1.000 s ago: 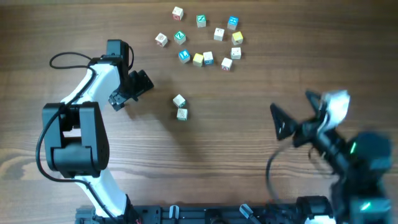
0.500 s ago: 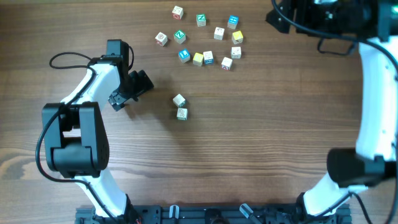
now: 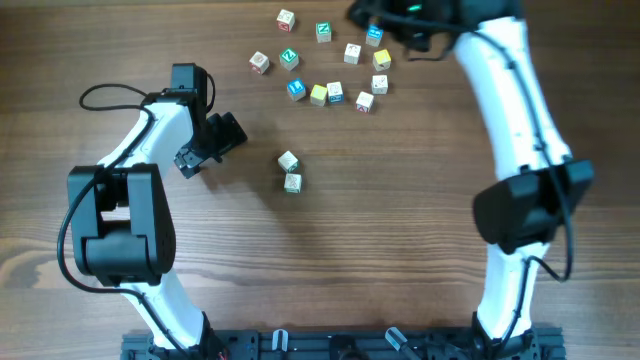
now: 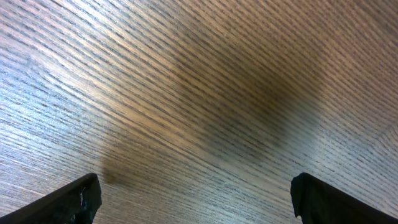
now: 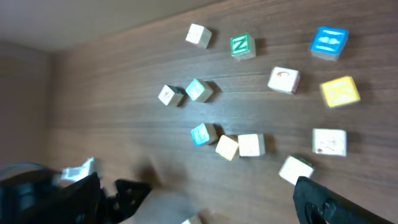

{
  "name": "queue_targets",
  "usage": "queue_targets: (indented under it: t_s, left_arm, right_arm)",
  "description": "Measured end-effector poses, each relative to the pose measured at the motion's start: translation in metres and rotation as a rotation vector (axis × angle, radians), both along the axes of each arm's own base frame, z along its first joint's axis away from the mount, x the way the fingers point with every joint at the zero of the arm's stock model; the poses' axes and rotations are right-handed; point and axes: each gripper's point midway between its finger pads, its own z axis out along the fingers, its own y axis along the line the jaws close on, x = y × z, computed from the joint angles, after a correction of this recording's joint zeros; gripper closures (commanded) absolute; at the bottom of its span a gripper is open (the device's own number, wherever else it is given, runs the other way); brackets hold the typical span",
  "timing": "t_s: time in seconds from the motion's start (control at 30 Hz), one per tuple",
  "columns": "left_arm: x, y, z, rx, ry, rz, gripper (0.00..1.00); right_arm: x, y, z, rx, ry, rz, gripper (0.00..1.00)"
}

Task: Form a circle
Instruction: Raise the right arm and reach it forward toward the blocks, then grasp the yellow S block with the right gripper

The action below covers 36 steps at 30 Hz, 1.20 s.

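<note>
Several small letter cubes lie in a loose scatter at the table's far side, among them a yellow cube (image 3: 381, 60), a green-faced cube (image 3: 323, 33) and a blue cube (image 3: 374, 36). No circle of cubes shows in any view. Two cream cubes (image 3: 290, 172) sit touching, apart from the rest, nearer the middle. My right gripper (image 3: 372, 20) hangs open and blurred over the scatter's far right. From the right wrist I look down on the yellow cube (image 5: 339, 91) and its neighbours, with my right gripper (image 5: 202, 202) empty. My left gripper (image 3: 215, 150) is open left of the pair. In the left wrist view, my left gripper (image 4: 196, 202) has only bare wood under it.
The wooden table (image 3: 420, 250) carries nothing besides the cubes. My right arm (image 3: 515, 120) stretches from the front right up to the far edge. The left arm's cable (image 3: 110, 95) loops at the left. A black rail (image 3: 340, 345) runs along the front edge.
My right arm has swung from the front right up and across to the far edge, over the scattered cubes. The left arm and all cubes have stayed put.
</note>
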Motion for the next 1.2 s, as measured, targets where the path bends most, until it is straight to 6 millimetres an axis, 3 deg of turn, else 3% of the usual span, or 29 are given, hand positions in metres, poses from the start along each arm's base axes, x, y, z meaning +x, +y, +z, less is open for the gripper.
queue_targets:
  t_s: [0.13,0.2,0.27,0.37,0.57,0.87,0.97,1.0,1.1,1.2]
  left_arm:
    - [0.000,0.000,0.000,0.000,0.000,0.000,0.00]
    - [0.000,0.000,0.000,0.000,0.000,0.000,0.00]
    - [0.000,0.000,0.000,0.000,0.000,0.000,0.00]
    - [0.000,0.000,0.000,0.000,0.000,0.000,0.00]
    - [0.000,0.000,0.000,0.000,0.000,0.000,0.00]
    - [0.000,0.000,0.000,0.000,0.000,0.000,0.00]
    - [0.000,0.000,0.000,0.000,0.000,0.000,0.00]
    - [0.000,0.000,0.000,0.000,0.000,0.000,0.00]
    - [0.000,0.000,0.000,0.000,0.000,0.000,0.00]
    - [0.000,0.000,0.000,0.000,0.000,0.000,0.00]
  right_arm:
    - [-0.012,0.049,-0.050,-0.146,0.045,-0.039,0.58]
    - [-0.014,0.062,-0.072,-0.187,0.066,-0.065,0.65]
    - [-0.013,0.070,-0.094,-0.214,0.080,-0.084,0.61]
    - [-0.014,0.077,-0.125,-0.255,0.112,-0.083,0.45]
    - [-0.009,0.083,-0.183,-0.292,0.157,-0.091,0.42]
    - [-0.002,0.076,-0.187,-0.324,0.133,-0.136,0.43]
    - [-0.001,0.074,-0.187,-0.332,0.132,-0.146,0.61]
    - [-0.001,0.073,-0.187,-0.333,0.134,-0.153,0.62]
    - [-0.005,0.070,-0.189,-0.346,0.151,-0.155,0.61]
    - [-0.007,0.070,-0.190,-0.349,0.156,-0.155,0.53]
